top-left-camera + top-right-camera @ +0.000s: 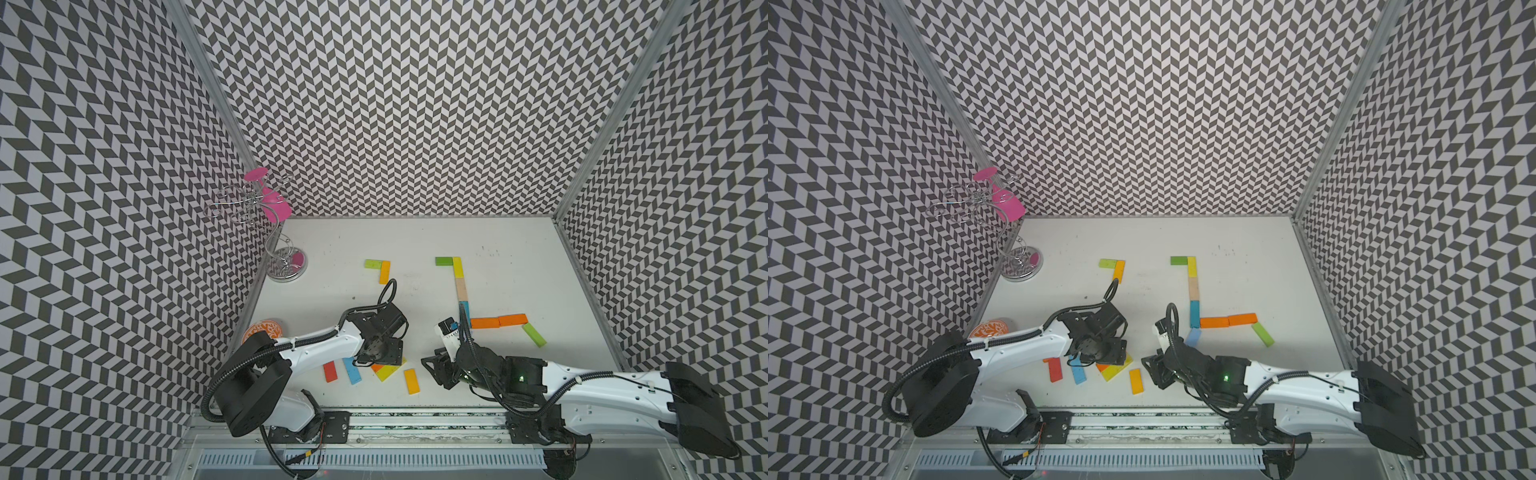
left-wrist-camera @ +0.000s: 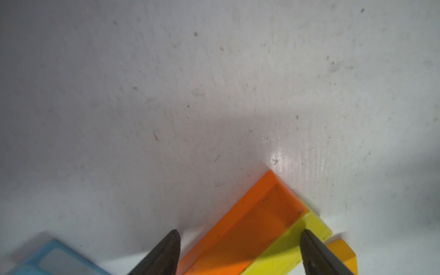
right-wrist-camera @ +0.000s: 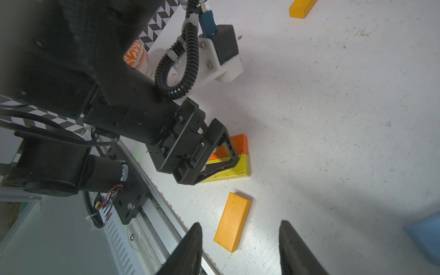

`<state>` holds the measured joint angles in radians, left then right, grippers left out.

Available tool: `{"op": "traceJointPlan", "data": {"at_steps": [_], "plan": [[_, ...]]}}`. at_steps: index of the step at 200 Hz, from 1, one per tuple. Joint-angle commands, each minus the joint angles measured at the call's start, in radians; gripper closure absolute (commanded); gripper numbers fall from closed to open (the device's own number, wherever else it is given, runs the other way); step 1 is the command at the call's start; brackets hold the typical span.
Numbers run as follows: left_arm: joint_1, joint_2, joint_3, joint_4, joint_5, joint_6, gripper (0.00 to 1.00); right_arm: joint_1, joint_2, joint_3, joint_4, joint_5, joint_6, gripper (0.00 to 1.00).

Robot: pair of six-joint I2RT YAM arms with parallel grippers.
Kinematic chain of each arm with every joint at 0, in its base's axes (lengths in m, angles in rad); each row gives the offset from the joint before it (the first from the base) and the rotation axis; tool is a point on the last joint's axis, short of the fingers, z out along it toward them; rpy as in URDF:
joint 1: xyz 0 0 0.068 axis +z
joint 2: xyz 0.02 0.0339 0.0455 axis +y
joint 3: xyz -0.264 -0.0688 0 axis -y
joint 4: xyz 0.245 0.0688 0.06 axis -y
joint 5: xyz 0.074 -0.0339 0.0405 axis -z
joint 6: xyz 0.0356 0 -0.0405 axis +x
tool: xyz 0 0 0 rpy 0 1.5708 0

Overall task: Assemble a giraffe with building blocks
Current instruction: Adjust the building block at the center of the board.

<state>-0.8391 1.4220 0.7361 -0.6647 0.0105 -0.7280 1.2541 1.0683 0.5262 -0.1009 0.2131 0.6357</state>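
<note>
**A:** Left claw (image 2: 240,238)?
**B:** Low at the table (image 3: 333,119), jaws apart. It straddles an orange block (image 2: 257,221) and a yellow block (image 2: 283,252), which lie side by side, touching. One finger (image 2: 314,257) overlaps the yellow's outer edge, and there's a gap on the orange side. Not clamped.
**A:** Right claw (image 3: 240,225)?
**B:** Jaws apart, empty. An amber block (image 3: 234,214) lies flat just ahead of its tips, not gripped.
**A:** Others?
**B:** A line of blocks (image 1: 461,288) on the far side, well apart from both claws.
</note>
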Motion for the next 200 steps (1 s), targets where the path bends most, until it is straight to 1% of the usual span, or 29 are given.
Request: {"op": "traceJointPlan", "data": {"at_steps": [1, 40, 60, 94, 110, 130, 162, 180, 200], "plan": [[-0.021, -0.001, -0.016, -0.060, -0.029, -0.033, 0.11, 0.005, 0.010, -0.002, 0.054, 0.016, -0.007, 0.49], [-0.067, -0.049, -0.061, -0.037, 0.029, -0.112, 0.11, 0.005, 0.010, -0.005, 0.053, 0.016, -0.008, 0.49], [-0.116, -0.062, -0.076, -0.016, 0.057, -0.163, 0.11, 0.005, 0.004, -0.013, 0.054, 0.016, -0.006, 0.49], [-0.201, -0.061, -0.052, 0.031, 0.089, -0.247, 0.10, 0.005, -0.021, -0.034, 0.055, 0.017, 0.002, 0.49], [-0.210, -0.058, -0.020, 0.011, 0.059, -0.261, 0.08, 0.005, -0.033, -0.038, 0.052, 0.018, 0.005, 0.49], [-0.181, -0.076, 0.009, -0.048, -0.005, -0.260, 0.06, 0.007, -0.050, -0.040, 0.034, 0.026, 0.010, 0.49], [-0.093, -0.149, 0.025, -0.126, -0.072, -0.238, 0.06, 0.007, -0.083, -0.049, 0.018, 0.039, 0.016, 0.49], [-0.040, -0.166, 0.013, -0.138, -0.080, -0.210, 0.08, 0.007, -0.085, -0.054, 0.020, 0.043, 0.015, 0.49], [0.001, -0.151, 0.000, -0.127, -0.079, -0.177, 0.13, 0.007, -0.071, -0.052, 0.027, 0.040, 0.012, 0.49]]}}
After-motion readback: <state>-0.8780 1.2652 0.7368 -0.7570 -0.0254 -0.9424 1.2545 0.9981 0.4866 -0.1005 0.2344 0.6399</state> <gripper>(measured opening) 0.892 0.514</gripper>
